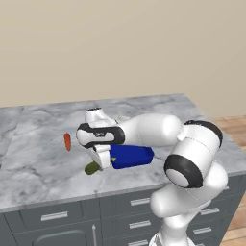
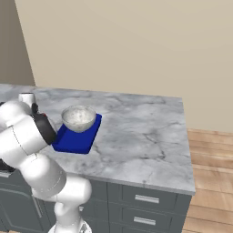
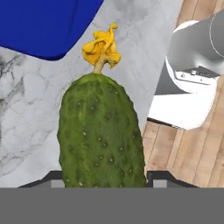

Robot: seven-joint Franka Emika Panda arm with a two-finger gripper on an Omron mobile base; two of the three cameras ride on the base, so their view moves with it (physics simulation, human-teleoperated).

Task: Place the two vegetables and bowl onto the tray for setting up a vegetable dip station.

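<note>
Bowl (image 2: 78, 119) sits on the blue tray (image 2: 73, 140); cucumber (image 3: 101, 135) is held in the gripper.

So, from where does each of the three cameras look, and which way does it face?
Left base view: behind the arm, left; faces the marble counter, carrot, cucumber, tray; arm from lower right.
Right base view: behind, right; faces the bowl on the tray; arm from lower left.
Hand view: along the gripper, jaws flanking the cucumber.
All three share the tray.
</note>
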